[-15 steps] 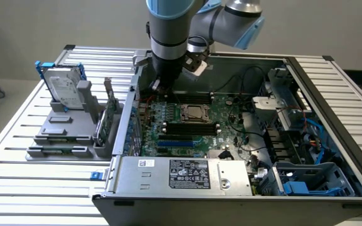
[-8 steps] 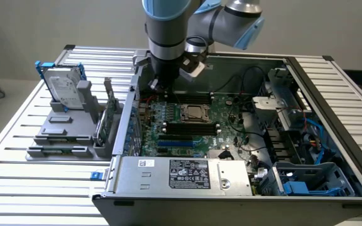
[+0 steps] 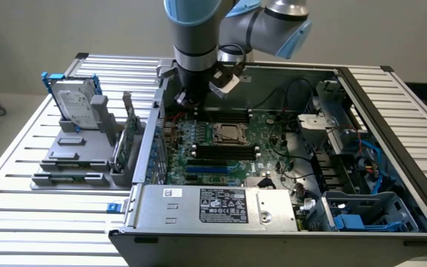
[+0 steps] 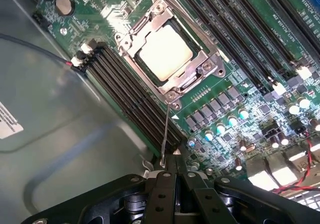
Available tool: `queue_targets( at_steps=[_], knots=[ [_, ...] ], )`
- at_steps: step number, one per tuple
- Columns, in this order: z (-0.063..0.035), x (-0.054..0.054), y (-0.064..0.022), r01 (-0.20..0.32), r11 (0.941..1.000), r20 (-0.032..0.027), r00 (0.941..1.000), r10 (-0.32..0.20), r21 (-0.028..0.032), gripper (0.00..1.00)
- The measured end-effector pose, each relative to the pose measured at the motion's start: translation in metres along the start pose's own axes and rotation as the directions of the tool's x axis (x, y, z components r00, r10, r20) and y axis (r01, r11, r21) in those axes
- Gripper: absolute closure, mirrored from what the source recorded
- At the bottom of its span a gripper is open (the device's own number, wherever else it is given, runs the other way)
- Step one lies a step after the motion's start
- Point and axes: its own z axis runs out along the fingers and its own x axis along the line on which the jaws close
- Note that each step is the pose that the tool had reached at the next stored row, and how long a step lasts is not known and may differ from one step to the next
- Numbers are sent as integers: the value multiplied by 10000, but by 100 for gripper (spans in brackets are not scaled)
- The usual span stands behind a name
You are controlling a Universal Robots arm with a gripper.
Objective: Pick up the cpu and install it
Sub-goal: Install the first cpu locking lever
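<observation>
A grey metal power supply box with a white label [image 3: 198,207] is seen nearest, at the open computer case's front edge, well apart from the dark square metal-framed socket [image 4: 197,79]. The cpu [image 4: 165,52], a small flat square chip with a shiny silver-grey top, is seated inside the socket's frame. Black memory slots [image 4: 130,97] are ranged just beside the socket. A thin wire lever [image 4: 166,129] runs from the socket's corner to just beside the black gripper [image 4: 172,184], whose fingers are pressed together with nothing between them. Contact with the lever cannot be told. Far from the socket, outside the case, a silver rectangular hard drive [image 3: 76,103] stands in a grey holder.
</observation>
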Motion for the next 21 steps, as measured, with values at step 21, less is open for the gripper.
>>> queue_targets(
  at_steps=[21],
  knots=[
    [8,47,56,-997,9938,-722,9928,960,-489,89]
  ],
)
